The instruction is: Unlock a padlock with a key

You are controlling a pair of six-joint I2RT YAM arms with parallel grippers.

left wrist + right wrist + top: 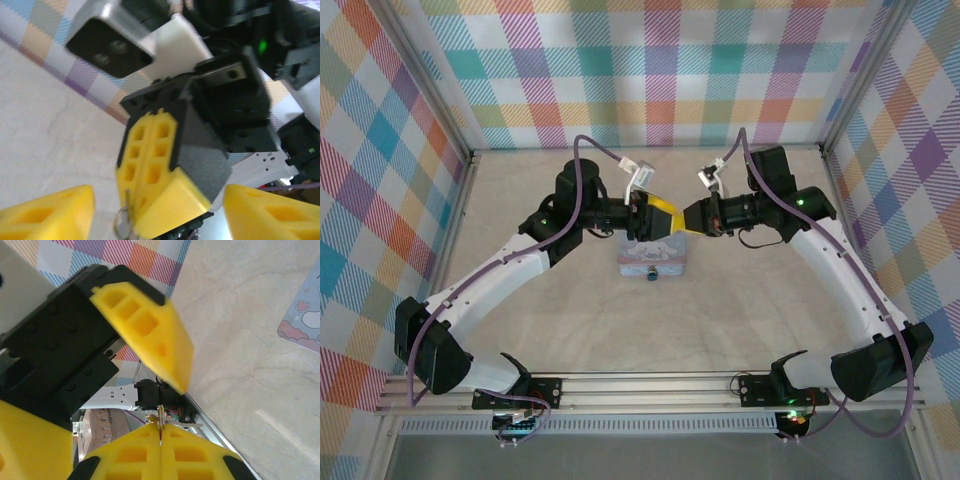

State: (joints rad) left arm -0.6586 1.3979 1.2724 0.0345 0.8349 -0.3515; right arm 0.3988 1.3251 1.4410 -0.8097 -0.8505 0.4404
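While both arms [520, 265] lean in from either side, their tips meet above the far edge of the single pale-blue box [632, 262]. Of the two grippers, the left gripper [672, 216] is spread wide, its yellow fingers [50, 212] standing on either side of the other's tip. The right gripper [160, 432] is pinched tight on the key. One padlock [653, 272], small and dark, sits at the near edge of that box, below both tips and toward the bases; neither arm looks clearly nearer to it. One key [160, 416] pokes out past the right fingertips, its long axis seemingly in line with them, with a ring attached. To reach the lock, I judge the key must come down and toward the box's near edge.
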